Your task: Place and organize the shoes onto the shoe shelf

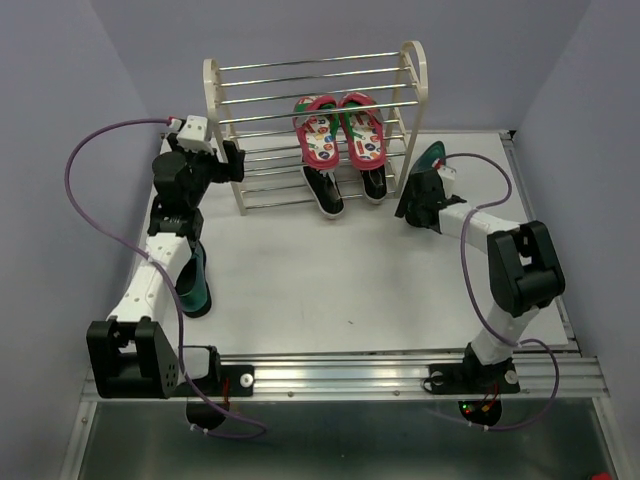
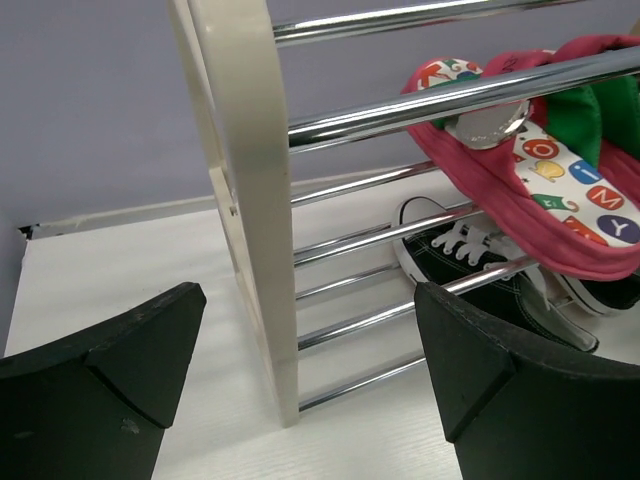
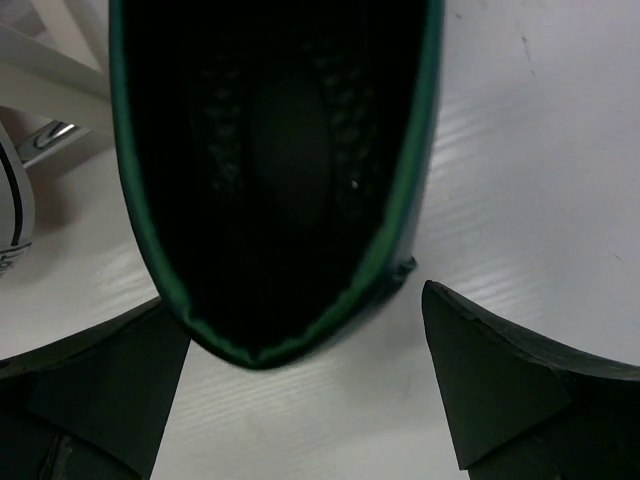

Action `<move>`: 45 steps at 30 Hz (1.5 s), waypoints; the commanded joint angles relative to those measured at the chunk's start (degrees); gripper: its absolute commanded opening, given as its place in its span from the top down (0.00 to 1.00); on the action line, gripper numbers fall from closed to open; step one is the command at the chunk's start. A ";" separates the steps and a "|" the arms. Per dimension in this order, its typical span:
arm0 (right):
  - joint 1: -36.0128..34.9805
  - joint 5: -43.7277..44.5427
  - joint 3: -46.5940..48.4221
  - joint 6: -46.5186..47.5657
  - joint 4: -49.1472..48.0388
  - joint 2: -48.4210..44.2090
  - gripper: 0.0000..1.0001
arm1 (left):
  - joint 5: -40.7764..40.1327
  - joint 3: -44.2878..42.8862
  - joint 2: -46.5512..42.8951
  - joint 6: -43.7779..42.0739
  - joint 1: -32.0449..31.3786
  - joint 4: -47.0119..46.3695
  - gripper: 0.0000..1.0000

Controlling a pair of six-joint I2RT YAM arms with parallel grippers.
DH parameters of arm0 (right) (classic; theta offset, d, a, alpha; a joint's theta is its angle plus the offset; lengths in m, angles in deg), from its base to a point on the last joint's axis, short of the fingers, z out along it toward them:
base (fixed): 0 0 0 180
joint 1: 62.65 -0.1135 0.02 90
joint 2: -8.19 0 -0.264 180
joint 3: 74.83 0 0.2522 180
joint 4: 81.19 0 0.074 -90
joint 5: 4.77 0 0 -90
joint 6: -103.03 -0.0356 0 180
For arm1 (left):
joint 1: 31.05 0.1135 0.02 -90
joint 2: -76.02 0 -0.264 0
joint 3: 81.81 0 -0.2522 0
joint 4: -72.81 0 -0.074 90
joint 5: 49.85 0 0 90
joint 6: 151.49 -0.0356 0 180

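Observation:
The shoe shelf point(image 1: 212, 90) stands at the back of the table. Red-strapped flip-flops point(image 1: 340, 125) lie on a middle tier, with black sneakers point(image 1: 325, 190) on the tier below them. My left gripper point(image 1: 234, 160) hangs open at the shelf's left side panel point(image 2: 250, 200), holding nothing. From that wrist I see the flip-flops point(image 2: 500, 215) and a sneaker point(image 2: 480, 270) through the rods. One teal-green dress shoe point(image 1: 430, 160) lies right of the shelf. My right gripper point(image 3: 305, 350) is open just behind its heel point(image 3: 280, 170). A second teal-green shoe point(image 1: 193, 285) sits under my left arm.
Purple cables point(image 1: 80, 160) loop from both arms over the table's left and right sides. Grey walls enclose the table on three sides. A metal rail point(image 1: 350, 375) runs along the near edge between the arm bases.

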 commanded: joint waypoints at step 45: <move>3.66 7.39 -0.91 16.76 -22.46 4.47 0.99 | -4.68 8.72 -24.30 12.04 -0.20 3.90 0.06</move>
